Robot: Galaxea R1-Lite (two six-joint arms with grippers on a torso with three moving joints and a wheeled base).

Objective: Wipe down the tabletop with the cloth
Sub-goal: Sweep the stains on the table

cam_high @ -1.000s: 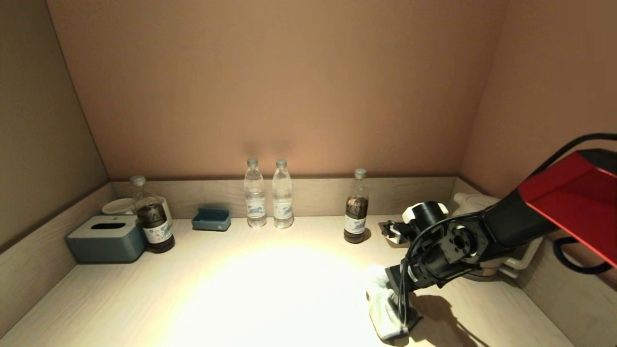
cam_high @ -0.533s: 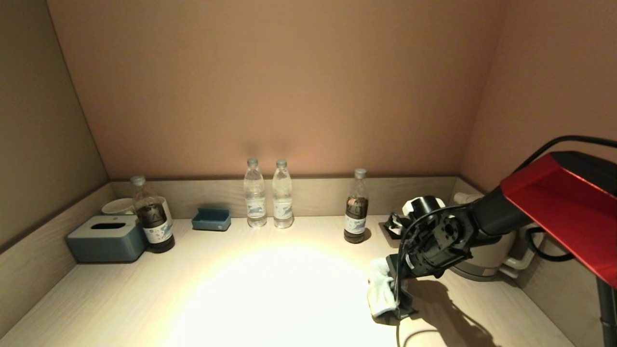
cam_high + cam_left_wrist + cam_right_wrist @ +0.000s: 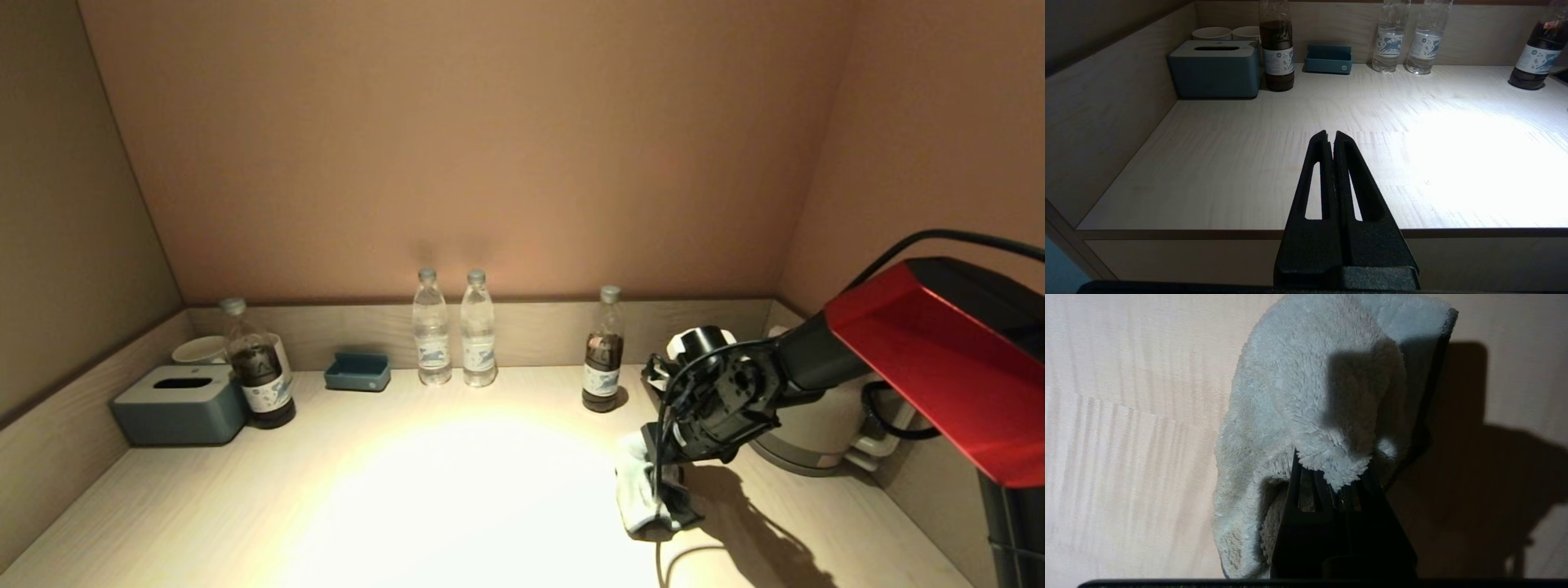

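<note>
A fluffy white cloth lies bunched on the light wooden tabletop at the right. My right gripper points down onto it and is shut on the cloth. In the right wrist view the cloth drapes over the black fingers, and the right gripper pinches a fold against the tabletop. My left gripper is shut and empty, parked off the near left edge of the tabletop; it does not show in the head view.
Along the back wall stand a dark bottle, two clear water bottles, a blue tray, another dark bottle, a grey tissue box and cups. A white kettle stands at the far right, behind my arm.
My right gripper has dragged the cloth away from the front edge toward the back and slightly left. The left arm has not moved.
</note>
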